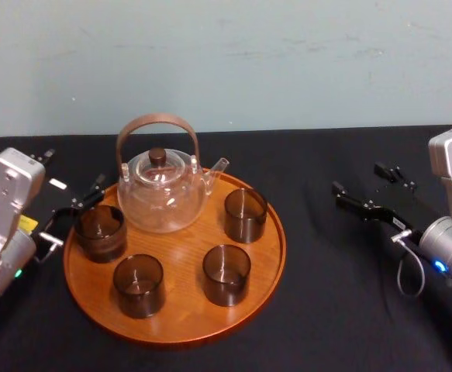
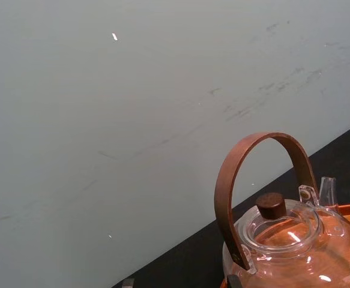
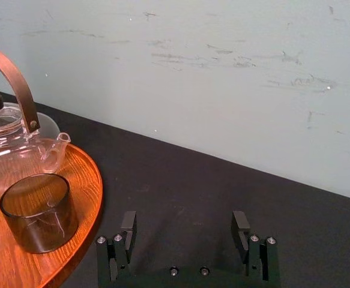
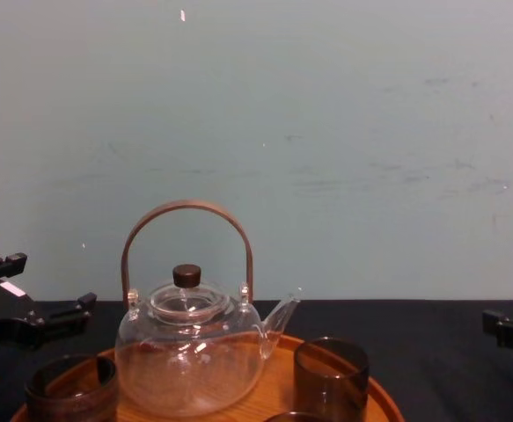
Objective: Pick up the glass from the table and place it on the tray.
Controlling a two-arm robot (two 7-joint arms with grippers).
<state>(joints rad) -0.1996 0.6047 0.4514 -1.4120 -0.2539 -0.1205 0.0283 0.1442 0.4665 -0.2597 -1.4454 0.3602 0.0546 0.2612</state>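
Observation:
The round wooden tray (image 1: 260, 267) lies on the black table (image 1: 350, 310) and carries several dark smoky glasses. One glass (image 1: 99, 231) stands upright at the tray's left rim, also in the chest view (image 4: 69, 387). My left gripper (image 1: 74, 215) is open right beside it. One finger reaches past the glass's far side and the other stays left of the rim. They do not touch the glass. My right gripper (image 1: 365, 198) hovers open over bare table to the right of the tray, its fingers (image 3: 126, 234) spread wide with nothing between them.
A glass teapot (image 1: 163, 194) with a brown hoop handle stands at the back of the tray. Other glasses sit at the tray's right (image 1: 245, 215), front left (image 1: 138, 284) and front middle (image 1: 226, 273). A pale wall rises behind the table.

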